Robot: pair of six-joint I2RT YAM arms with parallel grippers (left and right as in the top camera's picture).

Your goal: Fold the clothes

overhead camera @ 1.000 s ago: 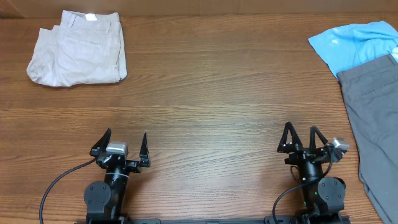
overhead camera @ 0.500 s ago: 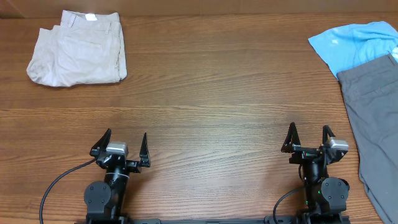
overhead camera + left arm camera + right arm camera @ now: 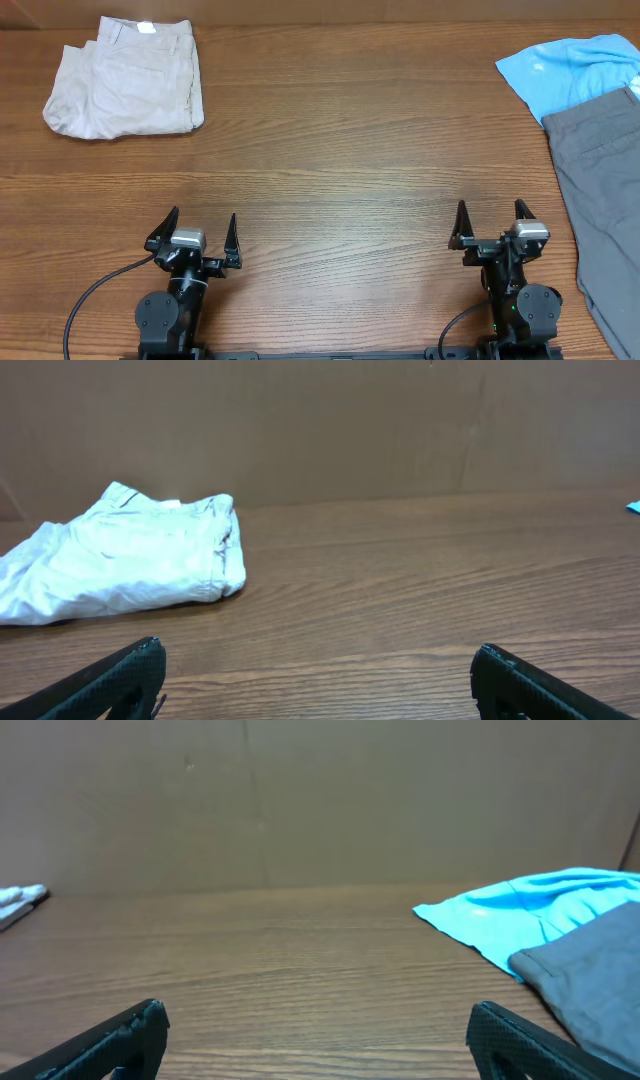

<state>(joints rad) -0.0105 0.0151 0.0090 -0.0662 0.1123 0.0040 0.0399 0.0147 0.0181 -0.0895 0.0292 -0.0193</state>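
The right gripper (image 3: 489, 205) has squared up, wide open and empty like the left gripper (image 3: 203, 214); the shorts (image 3: 125, 77), far-left corner, look folded.

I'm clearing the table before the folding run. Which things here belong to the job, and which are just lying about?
For the job: beige shorts, far left; left gripper and right gripper, both open.
Lying about: grey shorts and light blue shirt, at the right edge.
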